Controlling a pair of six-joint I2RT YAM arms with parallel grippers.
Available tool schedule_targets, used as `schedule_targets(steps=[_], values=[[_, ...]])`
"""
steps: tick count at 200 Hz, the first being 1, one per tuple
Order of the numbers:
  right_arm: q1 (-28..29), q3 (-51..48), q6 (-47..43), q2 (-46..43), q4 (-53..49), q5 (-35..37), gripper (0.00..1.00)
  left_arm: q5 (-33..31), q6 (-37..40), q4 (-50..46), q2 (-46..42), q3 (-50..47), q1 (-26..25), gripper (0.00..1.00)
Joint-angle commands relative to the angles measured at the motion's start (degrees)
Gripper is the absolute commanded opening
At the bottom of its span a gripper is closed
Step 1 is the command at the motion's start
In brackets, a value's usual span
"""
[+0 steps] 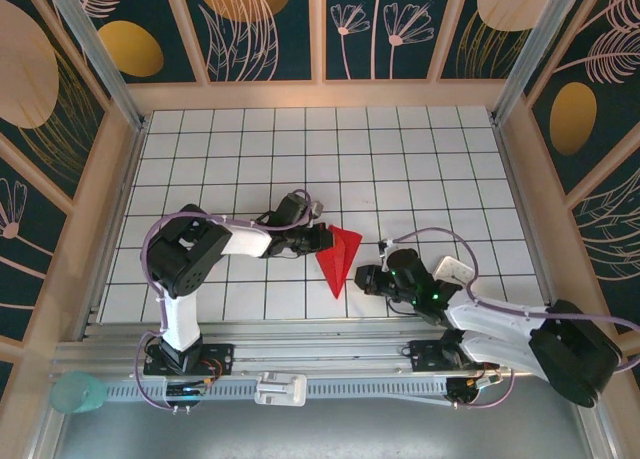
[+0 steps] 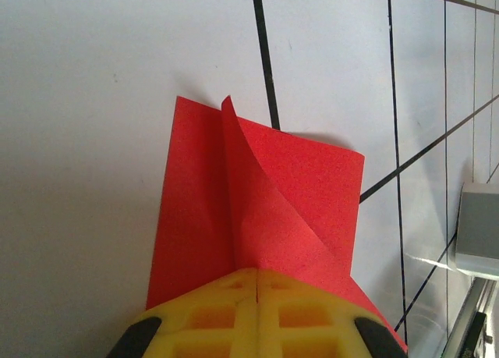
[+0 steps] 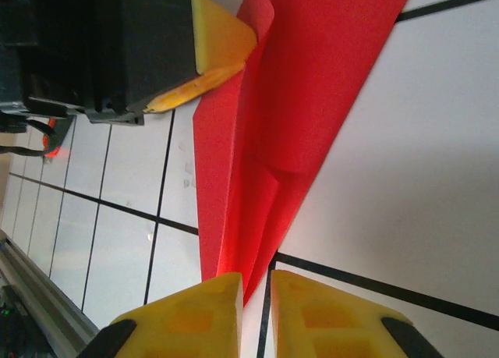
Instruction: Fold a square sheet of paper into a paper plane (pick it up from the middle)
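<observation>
Yellow fingers of the right pincer [image 3: 253, 284] stand parted a crack to the right of the paper plane [image 1: 339, 261], loose rather than pinching. The left pincer [image 2: 257, 274] is clenched on the plane's far-left edge, where one flap curls up. Lying mid-worktop [image 1: 400, 159] between both arms, the plane runs near to far, nose pointing near, wide tail far. A late wing crease seems in hand; next, that raised flap needs pressing flat without dragging the nose.

Left hand [image 1: 322, 237] closed tight, right hand [image 1: 362, 277] slightly parted, tips pointing toward each other
</observation>
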Motion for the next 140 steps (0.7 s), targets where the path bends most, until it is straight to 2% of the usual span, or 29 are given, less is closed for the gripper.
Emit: schedule_targets(steps=[1, 38, 109, 140], values=[[0.0, 3.1, -1.6, 3.9, 4.7, -2.4, 0.2, -1.9, -1.0, -3.7, 0.4, -2.0, -0.1, 0.0], [-0.1, 6.4, -2.1, 11.8, 7.8, -3.7, 0.21, -2.0, -0.9, -3.6, 0.1, -2.3, -0.1, 0.01], [0.0, 8.3, -1.6, 19.2, 12.2, -5.3, 0.2, -1.9, -0.9, -3.6, 0.0, -2.3, -0.1, 0.03], [-0.3, 8.1, -1.7, 20.1, 10.5, -2.9, 0.09, -1.9, -1.0, -3.7, -0.8, -2.4, -0.1, 0.06]])
